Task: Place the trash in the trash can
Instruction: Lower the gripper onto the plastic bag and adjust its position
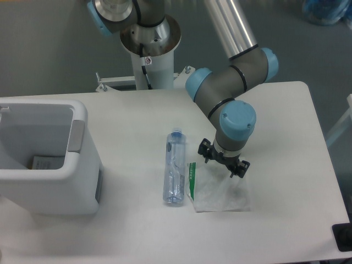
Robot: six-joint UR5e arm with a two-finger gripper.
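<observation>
A slim clear bottle (174,173) with a blue cap lies on the table, its cap pointing away from the camera. Just to its right a crinkled translucent bag (221,190) with a green edge strip lies flat. My gripper (224,160) points straight down over the bag's far edge, its two black fingertips (204,149) apart, so it is open and holds nothing. The wrist hides the space under it. The white trash can (47,187) with a grey side panel stands at the table's left edge, well away from the gripper.
A flat pale item (41,163) lies inside the trash can. The arm's base pedestal (149,49) stands behind the table's far edge. A dark object (344,237) sits at the table's front right corner.
</observation>
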